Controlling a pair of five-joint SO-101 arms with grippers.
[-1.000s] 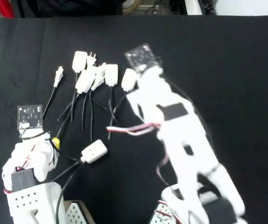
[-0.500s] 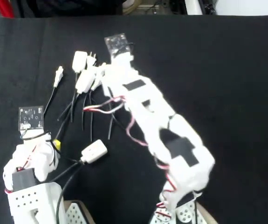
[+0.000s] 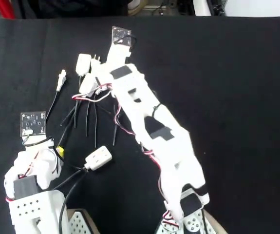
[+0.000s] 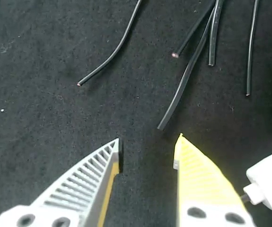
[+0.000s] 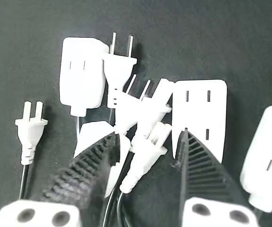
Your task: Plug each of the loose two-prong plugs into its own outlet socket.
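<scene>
The right gripper (image 5: pixel 147 135) hangs over the heap of two-prong plugs (image 5: pixel 121 71) and outlet sockets (image 5: pixel 199 111) at the desk's (image 3: pixel 242 97) far left, fingers apart astride one plug (image 5: pixel 145 153). The left gripper (image 4: pixel 148 140), fingers apart, sits near-left by loose cable ends (image 4: pixel 173 101) and another outlet socket (image 3: pixel 99 157).

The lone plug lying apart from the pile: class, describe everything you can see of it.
The lone plug is white, seemingly smooth plastic, with two straight prongs, a ribbed neck and a black cord. It lies flat on the black table, unplugged, beside an outlet block but clear of it, touching nothing else.
</scene>
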